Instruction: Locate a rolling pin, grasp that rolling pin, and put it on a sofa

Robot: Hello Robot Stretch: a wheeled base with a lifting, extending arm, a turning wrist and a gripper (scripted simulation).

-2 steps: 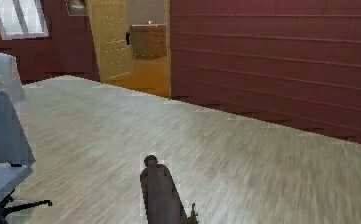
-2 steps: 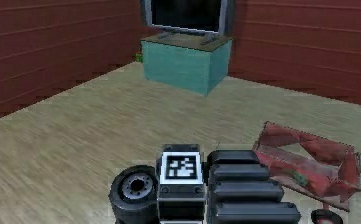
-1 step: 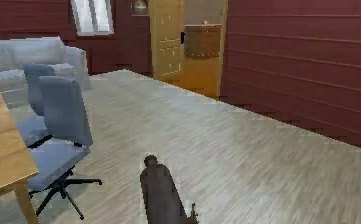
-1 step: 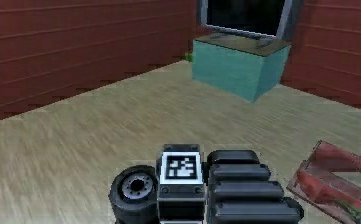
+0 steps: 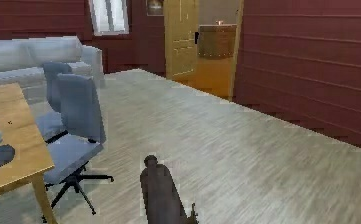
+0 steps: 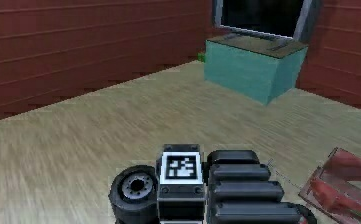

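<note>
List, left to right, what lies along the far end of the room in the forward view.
sofa → window → yellow door → wooden cabinet seen through the doorway → red plank wall

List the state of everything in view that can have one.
Door: open.
Television: screen dark.
Nearer office chair: upright, beside the table.
Gripper: cannot tell whether it holds anything.

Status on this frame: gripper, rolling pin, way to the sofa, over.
Gripper low in arm side view, cannot tell whether it holds anything. Dark cylinder at forward view's bottom, maybe the rolling pin. Sofa far left, office chairs before it.
</note>
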